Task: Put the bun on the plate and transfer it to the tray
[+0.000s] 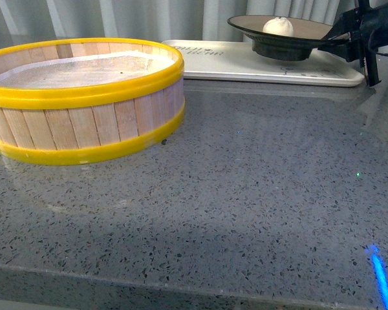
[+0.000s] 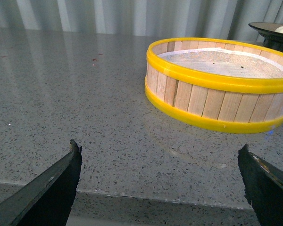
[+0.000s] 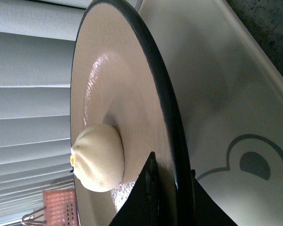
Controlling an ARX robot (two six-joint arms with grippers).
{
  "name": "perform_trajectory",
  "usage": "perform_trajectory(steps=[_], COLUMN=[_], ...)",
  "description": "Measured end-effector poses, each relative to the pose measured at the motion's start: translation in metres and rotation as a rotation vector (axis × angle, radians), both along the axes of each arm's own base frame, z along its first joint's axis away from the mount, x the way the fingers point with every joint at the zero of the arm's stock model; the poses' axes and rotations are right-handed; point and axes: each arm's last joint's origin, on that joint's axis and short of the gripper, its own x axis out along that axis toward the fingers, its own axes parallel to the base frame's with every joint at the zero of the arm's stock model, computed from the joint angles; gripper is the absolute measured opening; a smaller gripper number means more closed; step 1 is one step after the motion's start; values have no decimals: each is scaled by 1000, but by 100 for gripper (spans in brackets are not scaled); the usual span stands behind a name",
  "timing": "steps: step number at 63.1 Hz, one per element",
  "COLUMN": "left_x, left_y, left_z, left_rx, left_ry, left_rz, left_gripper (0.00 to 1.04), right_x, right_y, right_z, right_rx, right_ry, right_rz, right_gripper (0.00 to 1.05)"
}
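- Right end effector [image 1: 336, 40] pinches the plate [image 1: 246, 23] rim from the right; bun [image 1: 278, 26] sits on the plate.
- Plate is directly over the tray [image 1: 233, 64], far right; whether its foot touches is unclear, so the move left is straight down.
- Left end effector [image 2: 160, 183] spread, empty, near the steamer basket [image 1: 84, 97].

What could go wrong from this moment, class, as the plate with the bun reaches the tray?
1. The right claw pinches the plate only at its rim, so it may tip or slip.
2. The bun lies loose and could roll off.
3. The plate is near the tray edge, so its foot could land partly off.
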Motion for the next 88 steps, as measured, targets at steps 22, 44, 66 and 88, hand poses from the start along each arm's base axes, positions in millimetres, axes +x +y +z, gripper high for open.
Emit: perform_trajectory(steps=[22, 44, 66, 88], left_x=[0, 0, 0, 0], left_y=[0, 0, 0, 0], left_z=[0, 0, 0, 0], left_rx=[0, 0, 0, 0], left_ry=[0, 0, 0, 0], left_rz=[0, 0, 0, 0], left_gripper=[98, 98, 98, 98], right_x=[-12, -19, -56, -219], right_y=[12, 0, -33, -51], right_z=[-3, -3, 18, 50], right_rx=[-37, -35, -55, -550], right_ry=[13, 31, -16, -164], right_rz=[20, -19, -164, -535], right_gripper=[11, 34, 98, 96])
